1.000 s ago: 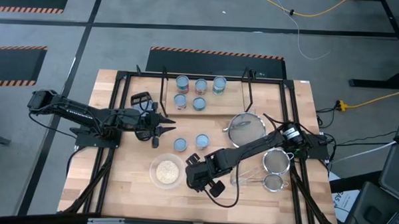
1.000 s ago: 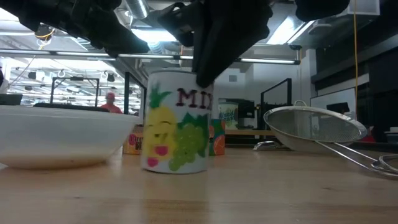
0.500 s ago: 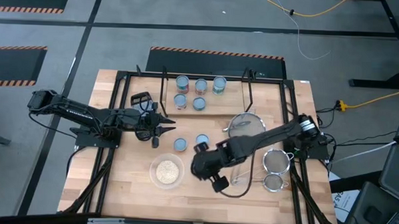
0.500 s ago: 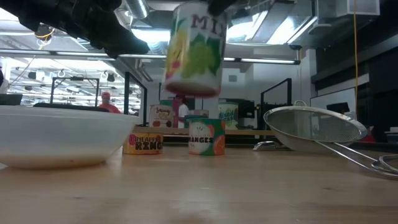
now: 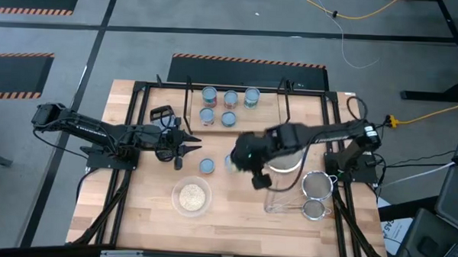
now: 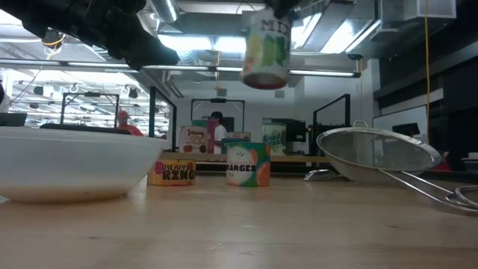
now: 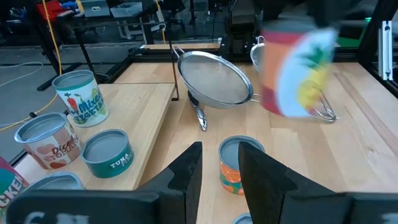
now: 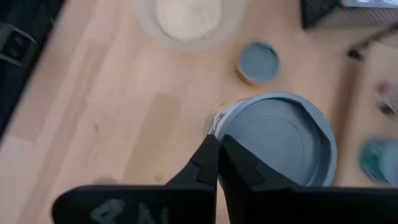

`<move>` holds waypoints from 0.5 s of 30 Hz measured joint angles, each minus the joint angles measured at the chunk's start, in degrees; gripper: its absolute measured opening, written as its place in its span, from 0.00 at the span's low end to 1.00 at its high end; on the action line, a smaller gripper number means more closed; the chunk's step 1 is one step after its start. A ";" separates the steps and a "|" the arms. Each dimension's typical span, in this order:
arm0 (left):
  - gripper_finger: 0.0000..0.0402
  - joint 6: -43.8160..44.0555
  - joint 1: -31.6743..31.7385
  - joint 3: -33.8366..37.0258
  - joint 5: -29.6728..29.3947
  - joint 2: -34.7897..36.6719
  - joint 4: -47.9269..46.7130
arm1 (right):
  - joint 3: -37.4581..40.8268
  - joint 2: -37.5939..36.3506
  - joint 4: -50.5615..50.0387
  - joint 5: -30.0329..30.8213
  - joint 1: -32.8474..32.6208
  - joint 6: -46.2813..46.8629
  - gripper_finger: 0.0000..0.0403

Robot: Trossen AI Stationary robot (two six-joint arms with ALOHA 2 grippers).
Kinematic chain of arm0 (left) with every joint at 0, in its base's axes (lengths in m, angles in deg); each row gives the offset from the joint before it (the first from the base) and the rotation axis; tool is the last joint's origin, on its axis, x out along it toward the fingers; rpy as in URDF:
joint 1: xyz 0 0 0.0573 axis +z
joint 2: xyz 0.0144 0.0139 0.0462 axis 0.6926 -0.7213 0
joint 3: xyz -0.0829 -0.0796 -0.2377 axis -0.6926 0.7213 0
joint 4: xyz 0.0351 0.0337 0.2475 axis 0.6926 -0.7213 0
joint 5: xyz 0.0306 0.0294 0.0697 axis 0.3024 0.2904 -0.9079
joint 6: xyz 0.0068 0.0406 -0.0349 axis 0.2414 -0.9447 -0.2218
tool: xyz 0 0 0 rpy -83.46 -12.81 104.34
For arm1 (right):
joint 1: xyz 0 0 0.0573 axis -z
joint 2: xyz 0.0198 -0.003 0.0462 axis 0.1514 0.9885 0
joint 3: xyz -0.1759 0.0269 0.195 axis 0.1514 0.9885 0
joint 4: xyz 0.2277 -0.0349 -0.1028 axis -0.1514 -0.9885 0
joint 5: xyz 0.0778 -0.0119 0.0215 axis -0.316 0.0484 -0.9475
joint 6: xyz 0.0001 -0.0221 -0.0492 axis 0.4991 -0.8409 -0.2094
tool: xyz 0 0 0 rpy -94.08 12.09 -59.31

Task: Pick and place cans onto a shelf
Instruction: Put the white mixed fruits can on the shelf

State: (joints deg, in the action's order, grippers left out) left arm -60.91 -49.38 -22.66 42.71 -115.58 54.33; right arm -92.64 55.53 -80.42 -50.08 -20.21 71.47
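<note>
Right gripper (image 5: 247,156) pinching fruit-label can (image 6: 266,50) by its rim, aloft over table middle above two loose cans; carry level toward shelf (image 5: 267,121), clearing five cans (image 5: 230,98) there, lower upright onto bare board before releasing.

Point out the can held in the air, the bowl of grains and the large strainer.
Lifted can (image 6: 266,51), low view, on its printed side.
Bowl of grains (image 5: 176,205), high view, on its clear rim.
Large strainer (image 7: 216,81), left wrist view, on its mesh.
</note>
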 joint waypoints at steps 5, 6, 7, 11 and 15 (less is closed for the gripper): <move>0.24 -0.01 -0.01 0.00 0.00 -0.01 -0.03 | -0.02 -3.26 -5.55 0.00 5.39 -1.29 0.02; 0.24 -0.02 -0.02 0.00 0.00 0.00 -0.04 | -0.02 -3.87 -6.50 0.00 6.62 -1.39 0.02; 0.24 0.00 -0.01 0.00 0.00 0.00 -0.05 | -0.02 -4.32 -7.35 0.00 7.95 -1.71 0.02; 0.24 0.00 -0.02 0.00 0.00 0.00 -0.07 | -0.02 -5.04 -9.33 0.00 13.31 -6.52 0.02; 0.24 0.28 0.00 0.00 0.00 0.00 -0.07 | -0.02 -5.12 -10.81 -0.08 19.07 -10.04 0.02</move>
State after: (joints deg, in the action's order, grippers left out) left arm -60.62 -49.38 -22.66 42.71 -115.58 54.27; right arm -92.66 50.41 -91.23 -50.15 -1.14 61.43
